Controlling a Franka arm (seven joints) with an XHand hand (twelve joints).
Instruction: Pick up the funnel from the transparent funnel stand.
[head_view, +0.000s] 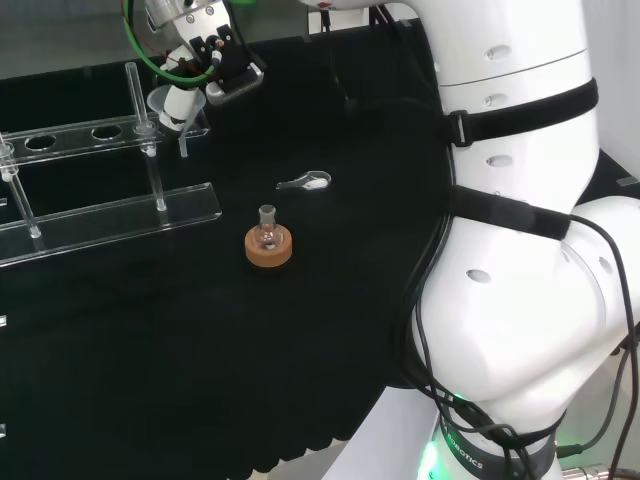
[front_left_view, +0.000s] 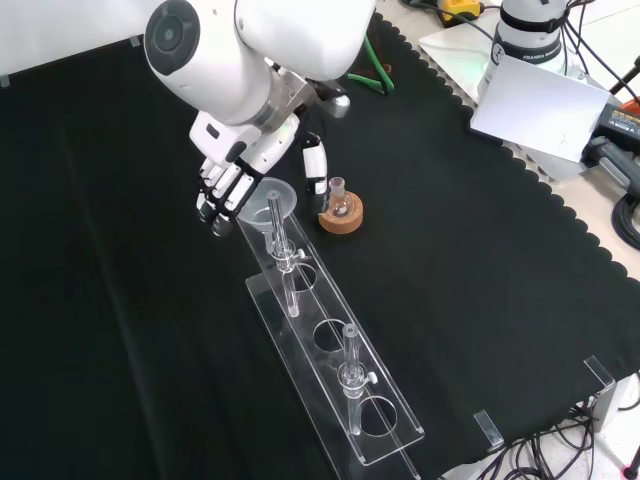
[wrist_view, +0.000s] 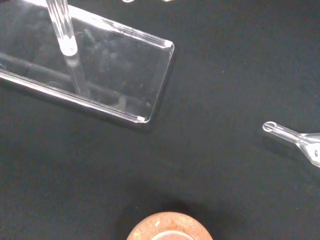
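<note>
Reaching at the stand's (front_left_view: 330, 375) end hole, the hand (front_left_view: 232, 182) has its fingers (front_left_view: 222, 192) spread open beside the funnel's (front_left_view: 272, 200) rim; they do not pinch it. The funnel sits there, stem hanging through.

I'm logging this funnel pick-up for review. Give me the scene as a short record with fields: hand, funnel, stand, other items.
hand: black and white robot hand at the far end of the stand in the front view, fingers pointing down beside the funnel
funnel: clear plastic funnel seated in the stand's end hole
stand: transparent two-tier funnel stand on the black cloth
other items: small glass flask on a cork ring stand; small clear scoop lying on the cloth
</note>
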